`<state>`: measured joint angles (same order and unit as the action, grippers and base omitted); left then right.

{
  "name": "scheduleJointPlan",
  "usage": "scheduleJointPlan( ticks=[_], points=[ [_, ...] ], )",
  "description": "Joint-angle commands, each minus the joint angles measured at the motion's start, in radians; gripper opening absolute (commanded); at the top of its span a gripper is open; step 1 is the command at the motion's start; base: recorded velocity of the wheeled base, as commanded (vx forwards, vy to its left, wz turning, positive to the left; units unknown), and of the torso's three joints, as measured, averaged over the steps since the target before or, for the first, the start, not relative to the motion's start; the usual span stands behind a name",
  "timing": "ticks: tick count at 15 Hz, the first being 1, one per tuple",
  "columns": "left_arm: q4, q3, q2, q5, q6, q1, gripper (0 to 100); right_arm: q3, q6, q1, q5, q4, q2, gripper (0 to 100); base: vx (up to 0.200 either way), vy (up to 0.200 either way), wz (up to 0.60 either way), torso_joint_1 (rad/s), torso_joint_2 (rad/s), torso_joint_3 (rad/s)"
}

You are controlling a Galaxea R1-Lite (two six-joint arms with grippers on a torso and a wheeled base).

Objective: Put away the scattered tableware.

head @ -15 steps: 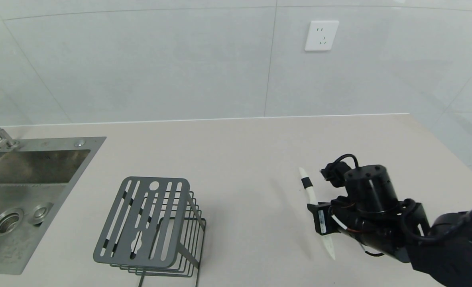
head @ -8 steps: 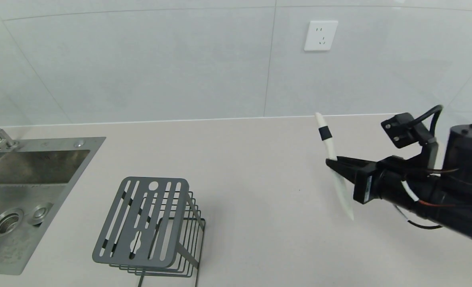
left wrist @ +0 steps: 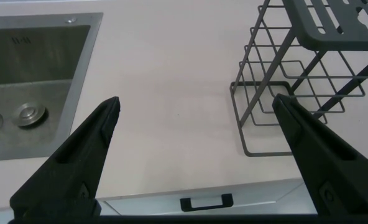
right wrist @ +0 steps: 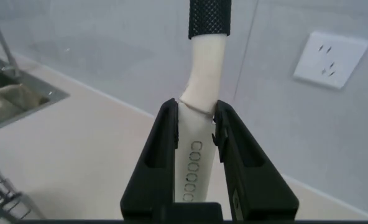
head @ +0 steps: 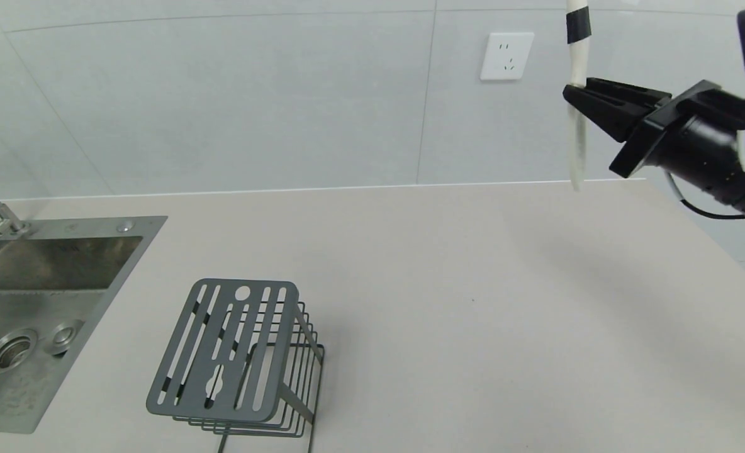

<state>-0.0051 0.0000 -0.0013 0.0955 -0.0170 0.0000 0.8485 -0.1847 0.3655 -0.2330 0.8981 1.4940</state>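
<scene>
Counter [head: 473,264]: knife has left it, lifted over the last second.
Rack [head: 228,352] beside sink [head: 39,277], unmoved.
Right gripper [head: 575,95] risen high before wall, clamped on knife [head: 577,148], now upright, handle up.
Pick looks done; carry to rack likely next.
Left gripper [left wrist: 196,106] spread, holds nothing.

matt metal rack [head: 224,350], brushed steel sink [head: 83,225], smooth white knife [head: 577,60], matt countertop [head: 473,302].

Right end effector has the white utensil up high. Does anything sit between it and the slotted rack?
Nothing visible does. The right end effector holds the white utensil upright, high over the counter's far right. No object stands on the stretch of counter from there to the slotted rack.
</scene>
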Motion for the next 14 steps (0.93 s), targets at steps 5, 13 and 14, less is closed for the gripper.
scheduleJointPlan(
  ticks=[5,13,14],
  points=[
    [-0.434,0.000,0.001,0.030,-0.001,0.002,100,-0.098,-0.222,0.108,-0.042,0.013,0.084,0,0.000,0.000,0.00,0.000,0.00,0.000],
    [-0.455,-0.293,0.251,0.293,0.322,-0.029,100,-0.212,-0.222,0.119,-0.172,0.019,0.023,0,0.000,0.000,0.00,0.000,0.00,0.000],
    [-0.515,-0.368,0.369,0.337,0.316,-0.101,100,-0.217,-0.222,0.121,-0.175,0.039,0.022,0,0.000,0.000,0.00,0.000,0.00,0.000]
  ],
)
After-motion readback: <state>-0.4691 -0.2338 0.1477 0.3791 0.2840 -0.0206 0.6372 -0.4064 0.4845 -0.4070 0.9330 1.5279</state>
